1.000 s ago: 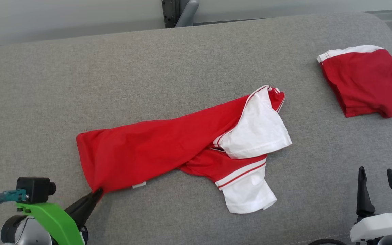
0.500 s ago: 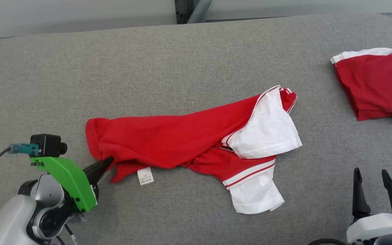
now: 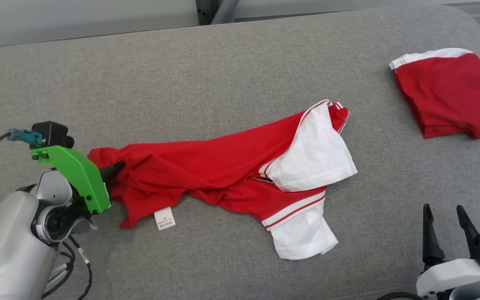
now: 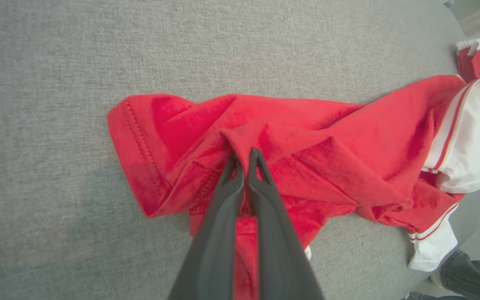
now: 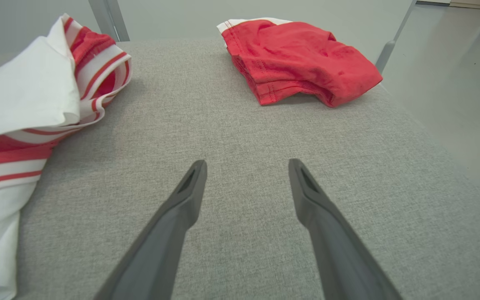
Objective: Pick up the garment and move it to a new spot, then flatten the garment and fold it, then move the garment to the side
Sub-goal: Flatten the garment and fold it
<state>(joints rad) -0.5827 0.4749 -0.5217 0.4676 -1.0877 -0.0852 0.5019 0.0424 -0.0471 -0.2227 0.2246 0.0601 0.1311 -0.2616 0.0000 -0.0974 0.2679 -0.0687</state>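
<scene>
A red garment with white sleeves lies crumpled across the middle of the grey surface. Its hem end is bunched at the left and a white label shows near the front. My left gripper is shut on a fold of red cloth at that hem end. In the left wrist view the garment is pinched between the closed fingers of the left gripper. My right gripper stands open at the lower right, apart from the garment; the right gripper holds nothing.
A second red garment, folded, lies at the far right near the surface's edge, and this folded garment appears ahead in the right wrist view. Bare grey surface stretches behind and to the left. A person's leg is beside the surface.
My left gripper has carried the hem end away from the front edge toward the back, bunching the cloth and turning up the label. The right gripper has stayed put.
</scene>
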